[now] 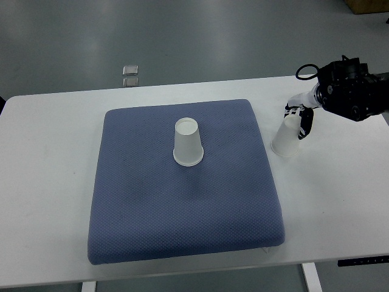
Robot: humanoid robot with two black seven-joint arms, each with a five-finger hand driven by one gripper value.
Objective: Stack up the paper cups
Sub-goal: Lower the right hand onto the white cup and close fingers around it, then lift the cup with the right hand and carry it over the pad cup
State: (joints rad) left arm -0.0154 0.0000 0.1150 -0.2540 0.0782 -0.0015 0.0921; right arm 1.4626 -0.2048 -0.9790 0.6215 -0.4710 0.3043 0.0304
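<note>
A white paper cup (187, 142) stands upside down near the middle of the blue cushion (182, 207). A second white paper cup (286, 139) is upside down at the cushion's right edge, over the white table. My right hand (300, 118) comes in from the right edge and its fingers are closed around the top of this second cup. I cannot tell whether the cup rests on the table or is lifted slightly. The left arm is not visible.
The white table (48, 182) carries the cushion. Its far edge runs along the top and its near edge along the bottom. A small metal floor fitting (130, 75) lies beyond the table on the grey floor.
</note>
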